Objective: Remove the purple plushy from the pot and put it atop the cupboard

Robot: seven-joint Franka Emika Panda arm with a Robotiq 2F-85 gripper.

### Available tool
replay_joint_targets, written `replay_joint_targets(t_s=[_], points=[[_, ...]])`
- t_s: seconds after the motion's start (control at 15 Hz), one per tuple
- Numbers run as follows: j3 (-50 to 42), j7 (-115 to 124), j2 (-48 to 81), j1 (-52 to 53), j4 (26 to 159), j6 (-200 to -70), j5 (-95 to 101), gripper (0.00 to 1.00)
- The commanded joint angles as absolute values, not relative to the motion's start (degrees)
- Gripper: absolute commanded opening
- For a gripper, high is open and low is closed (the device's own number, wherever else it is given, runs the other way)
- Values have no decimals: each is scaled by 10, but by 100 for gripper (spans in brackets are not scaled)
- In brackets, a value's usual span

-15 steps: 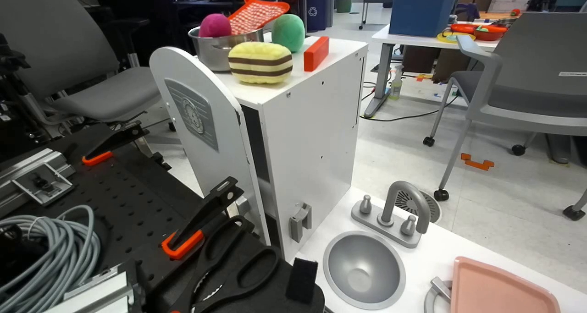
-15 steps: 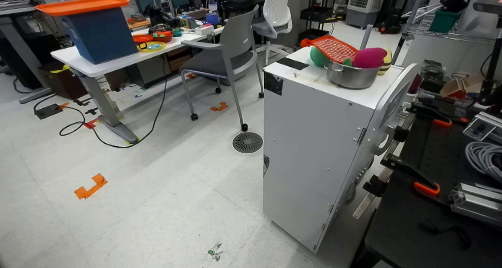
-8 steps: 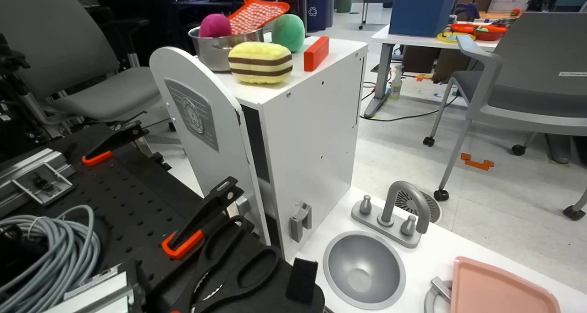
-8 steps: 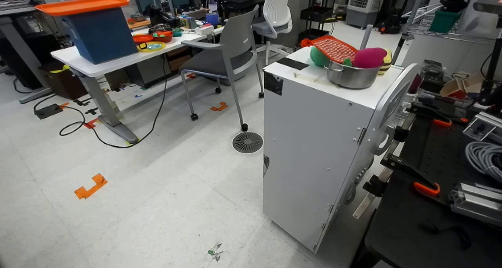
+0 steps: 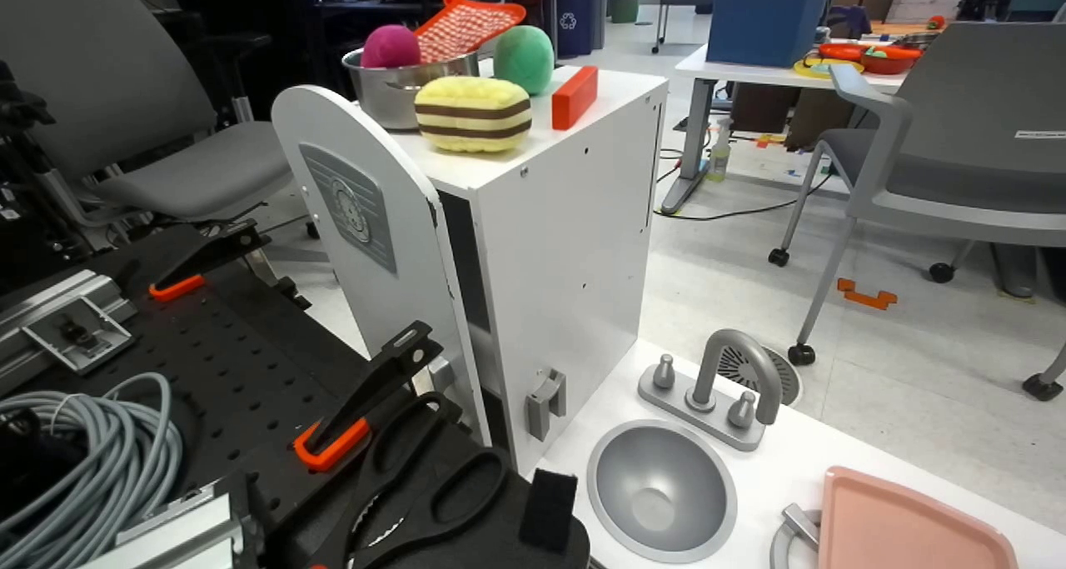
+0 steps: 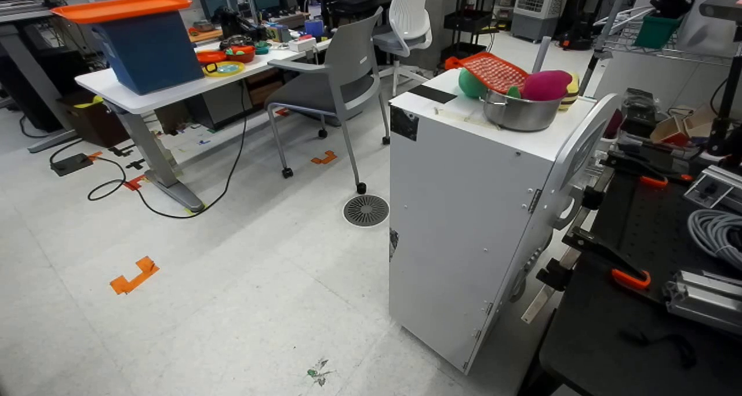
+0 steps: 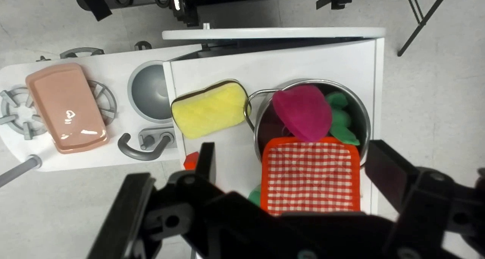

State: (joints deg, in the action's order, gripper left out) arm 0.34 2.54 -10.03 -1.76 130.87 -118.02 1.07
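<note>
The cupboard [image 7: 265, 66] is leaving white surface free along one edge; the pot [image 6: 519, 117] is standing near another, the plushy [image 7: 305, 113] inside bulging above its rim; the gripper [image 7: 291, 153] is hovering, jaws parted wide.

One purple plushy [image 7: 304, 113], one pot [image 6: 520, 116], one cupboard [image 6: 461, 210], two tap handles [image 5: 665, 372]

Magenta plushy [image 7: 303, 113], red-and-white checked potholder [image 7: 311, 177]
</note>
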Motion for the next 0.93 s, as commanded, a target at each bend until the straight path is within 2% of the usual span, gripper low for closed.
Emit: replay_joint_targets(t_s=[0.0, 0.53, 0.87], points=[[5, 33, -94, -12, 1327, -1197, 17, 100], [4, 17, -75, -6, 1347, -1209, 9, 100], [11, -4, -83, -2, 1394, -1320, 61, 100]])
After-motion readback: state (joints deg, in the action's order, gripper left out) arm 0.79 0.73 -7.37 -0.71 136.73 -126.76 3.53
